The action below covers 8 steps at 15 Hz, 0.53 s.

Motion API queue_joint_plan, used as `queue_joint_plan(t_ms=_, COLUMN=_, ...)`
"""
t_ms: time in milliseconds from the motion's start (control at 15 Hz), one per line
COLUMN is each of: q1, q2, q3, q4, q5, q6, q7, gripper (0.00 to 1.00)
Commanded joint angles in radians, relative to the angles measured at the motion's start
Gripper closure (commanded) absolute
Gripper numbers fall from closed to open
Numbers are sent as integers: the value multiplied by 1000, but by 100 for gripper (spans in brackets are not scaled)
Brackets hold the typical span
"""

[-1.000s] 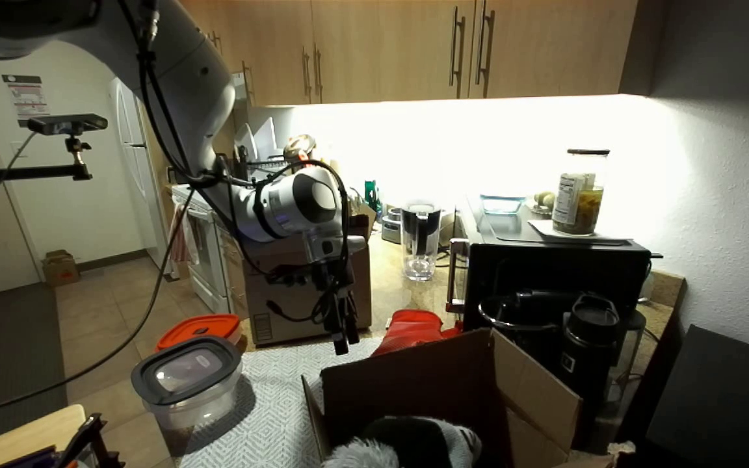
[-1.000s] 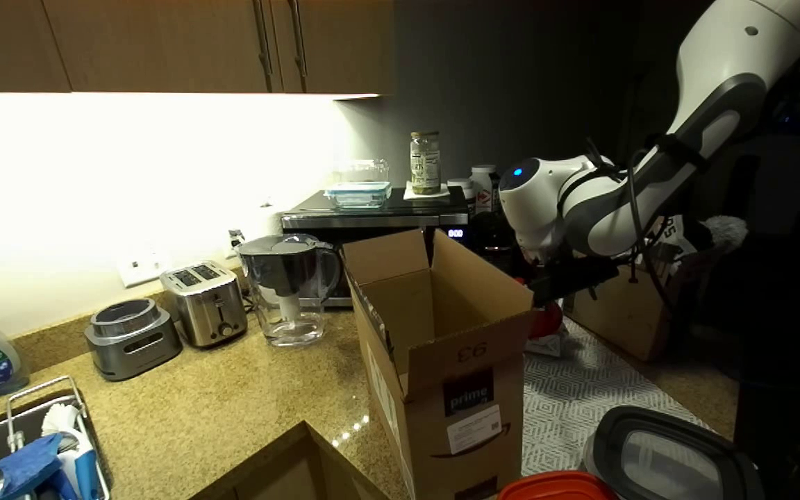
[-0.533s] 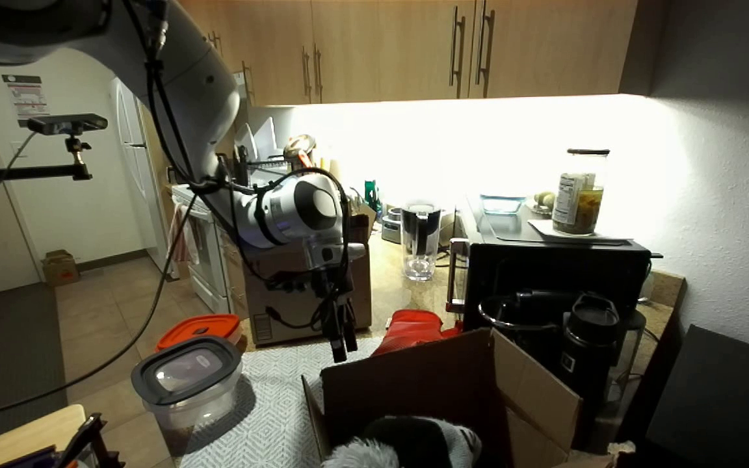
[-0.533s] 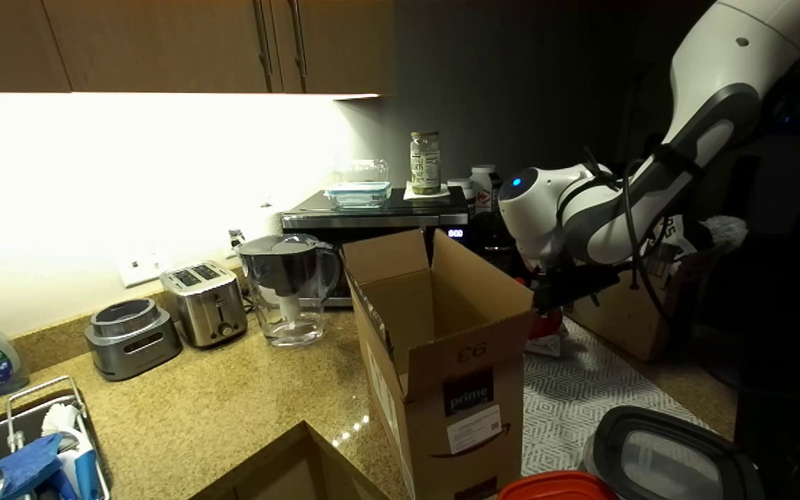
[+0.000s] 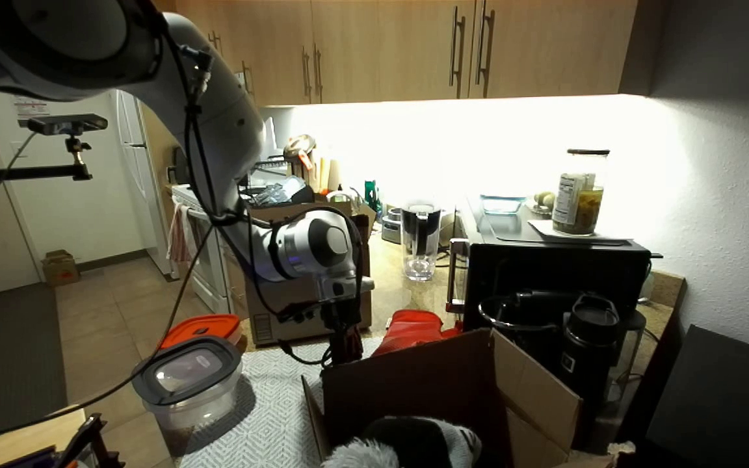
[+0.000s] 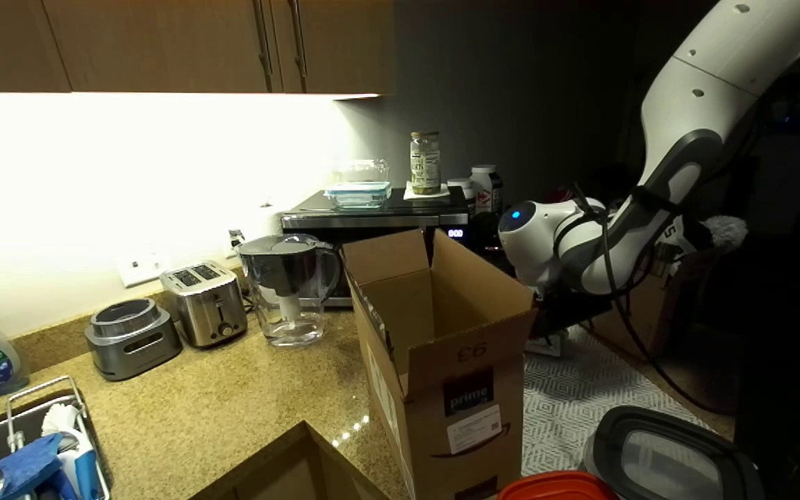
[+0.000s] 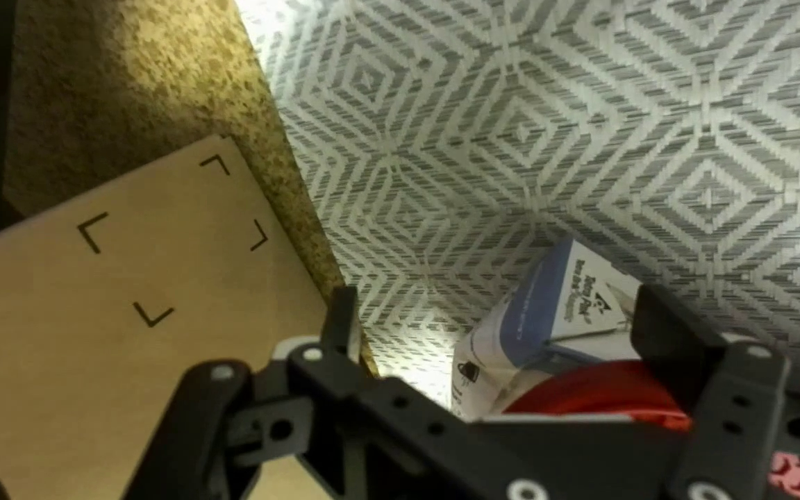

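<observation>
In the wrist view my gripper (image 7: 506,326) stands wide open above a white-and-blue carton (image 7: 535,312), which lies between its fingers on a grey patterned mat (image 7: 525,132). The right finger (image 7: 678,340) overlaps the carton's edge; whether it touches cannot be told. The left finger (image 7: 341,319) is well apart from it. A smooth, curved red thing (image 7: 601,389) covers part of the carton, its lower portion hidden by the gripper. In an exterior view the gripper (image 5: 346,344) points down, its fingertips hidden behind a box rim. A red item (image 5: 413,328) lies close by.
An open cardboard box (image 5: 413,383) holding a plush item stands beside the gripper; another open box (image 6: 462,423) rises on its other side. Lidded containers (image 5: 186,370) sit at the mat's edge. A black oven (image 5: 556,266) and a clear pitcher (image 6: 296,319) stand nearby.
The arm has come down and the gripper has sunk lower between the boxes. Its fingertips, earlier visible above the mat, are now behind the box rim. The jaws have stayed open.
</observation>
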Motion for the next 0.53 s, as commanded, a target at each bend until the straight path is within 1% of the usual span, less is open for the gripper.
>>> queue_joint_plan(t_ms=0, q1=-19, q2=23, q3=-7, q4=16, q5=41, q6=112, q7=-46, gripper=0)
queue_joint_plan(t_ms=200, q1=-63, q2=-5, q3=31, q4=-8, q5=173, q6=210, q7=-179, gripper=0)
queue_joint_plan(t_ms=467, q1=-84, q2=-42, q3=45, q4=-27, q5=331, q6=291, q7=-352, gripper=0)
